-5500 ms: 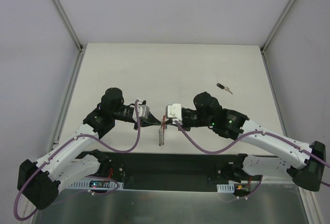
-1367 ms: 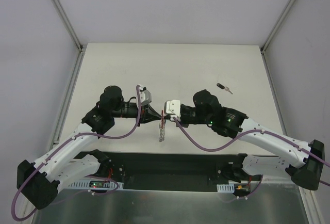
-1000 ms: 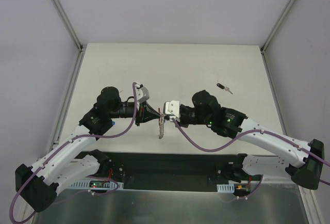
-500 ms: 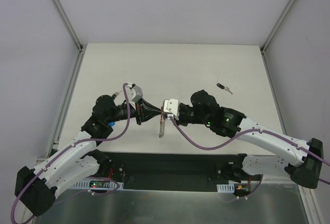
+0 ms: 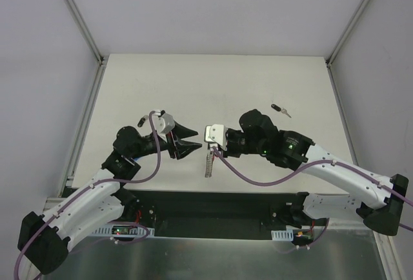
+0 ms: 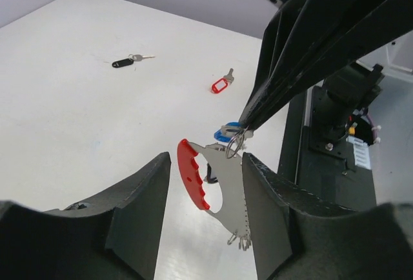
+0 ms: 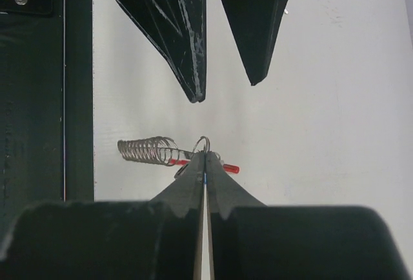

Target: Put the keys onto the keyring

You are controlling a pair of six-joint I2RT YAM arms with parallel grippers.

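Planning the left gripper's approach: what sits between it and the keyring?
Nothing: the right wrist view shows only bare table between the open left gripper and the keyring.

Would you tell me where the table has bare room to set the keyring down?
The far table strip beyond both arms is bare, up to the black key at right. It is crowded between the left gripper and right gripper, where the keyring hangs.

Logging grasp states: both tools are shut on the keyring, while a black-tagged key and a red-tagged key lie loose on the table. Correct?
Not quite: only the right tool is shut on the keyring. The left tool is open and apart from it, as the top external view shows. The black-tagged key and the red-tagged key do lie loose on the table.
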